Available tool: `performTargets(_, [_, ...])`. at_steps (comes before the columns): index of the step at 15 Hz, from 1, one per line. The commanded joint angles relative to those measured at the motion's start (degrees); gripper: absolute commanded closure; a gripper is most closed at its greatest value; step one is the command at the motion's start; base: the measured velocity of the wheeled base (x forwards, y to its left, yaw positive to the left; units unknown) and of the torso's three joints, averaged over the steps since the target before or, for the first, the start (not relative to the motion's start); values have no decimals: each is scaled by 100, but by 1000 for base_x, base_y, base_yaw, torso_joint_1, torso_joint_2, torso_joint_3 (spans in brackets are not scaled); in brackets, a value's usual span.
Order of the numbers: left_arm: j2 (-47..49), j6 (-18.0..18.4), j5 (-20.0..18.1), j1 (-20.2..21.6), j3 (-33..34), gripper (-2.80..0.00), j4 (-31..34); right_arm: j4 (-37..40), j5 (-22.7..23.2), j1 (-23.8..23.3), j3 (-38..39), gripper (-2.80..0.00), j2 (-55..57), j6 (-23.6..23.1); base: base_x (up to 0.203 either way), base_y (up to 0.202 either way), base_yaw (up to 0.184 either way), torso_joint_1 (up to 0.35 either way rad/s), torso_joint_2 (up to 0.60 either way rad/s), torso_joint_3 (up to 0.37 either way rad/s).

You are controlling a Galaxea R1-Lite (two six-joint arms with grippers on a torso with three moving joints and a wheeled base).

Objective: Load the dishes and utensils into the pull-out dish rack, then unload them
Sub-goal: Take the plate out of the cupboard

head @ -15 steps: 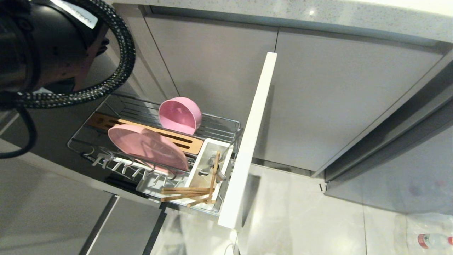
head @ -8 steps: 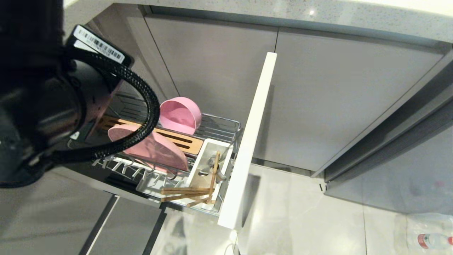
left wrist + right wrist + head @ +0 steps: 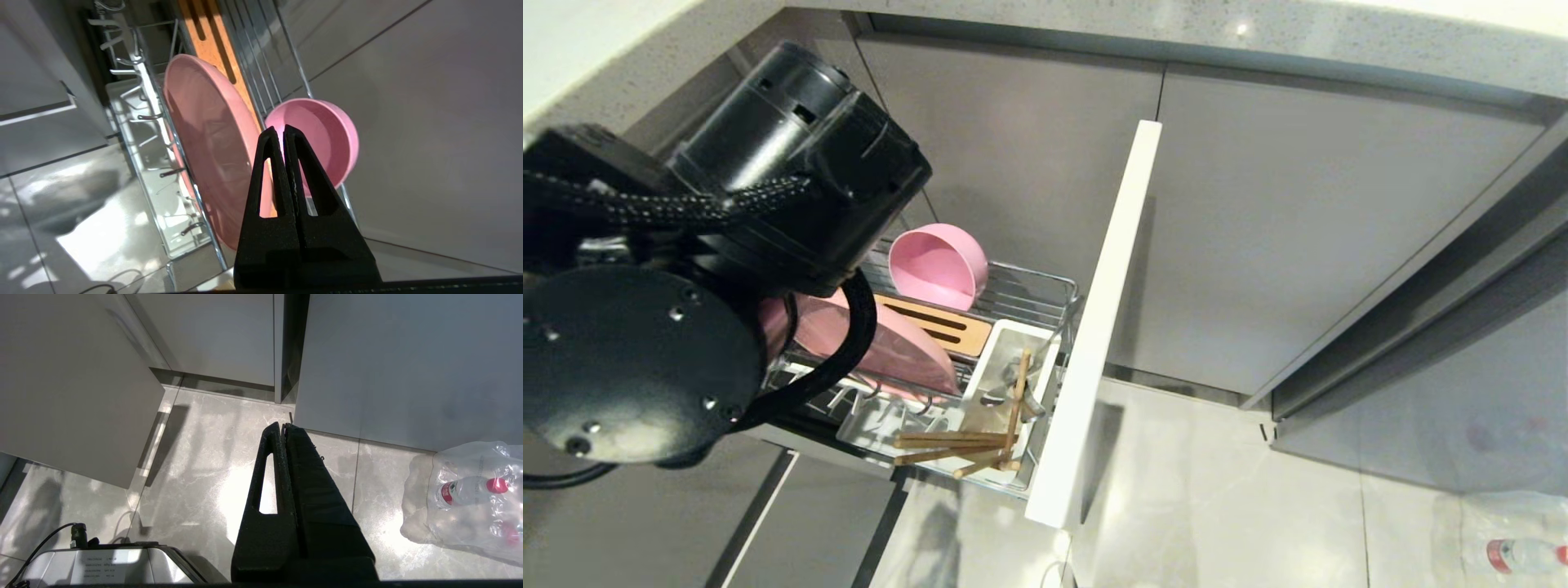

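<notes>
The left claw point(image 3: 283, 130) is pressed together and holds nothing; it hangs above the pull-out dish rack point(image 3: 1045, 287). Just below its tips the pink oval plate point(image 3: 204, 139) stands on edge between the wire prongs. A little beyond the tips the pink bowl point(image 3: 322, 134) leans on its side in the rack. Farther off, the chopsticks point(image 3: 952, 445) lie across the white caddy point(image 3: 1005, 347). The right claw point(image 3: 282, 425), also pressed together, hangs over the floor point(image 3: 204, 465).
</notes>
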Motion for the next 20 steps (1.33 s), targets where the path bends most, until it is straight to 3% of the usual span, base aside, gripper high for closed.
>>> performTargets(1, [59, -65, 41, 71, -2, -280, 39, -2, 0, 1, 9, 0, 2, 3, 0, 0, 0, 0, 0, 0])
performTargets(6, [97, -307, -70, 125, 56, -280, 39, -2, 0, 1, 9, 0, 2, 3, 0, 0, 0, 0, 0, 0])
performTargets(20, [525, -791, -1466, 894, 165, -280, 100, -2, 0, 1, 9, 0, 2, 3, 0, 0, 0, 0, 0, 0])
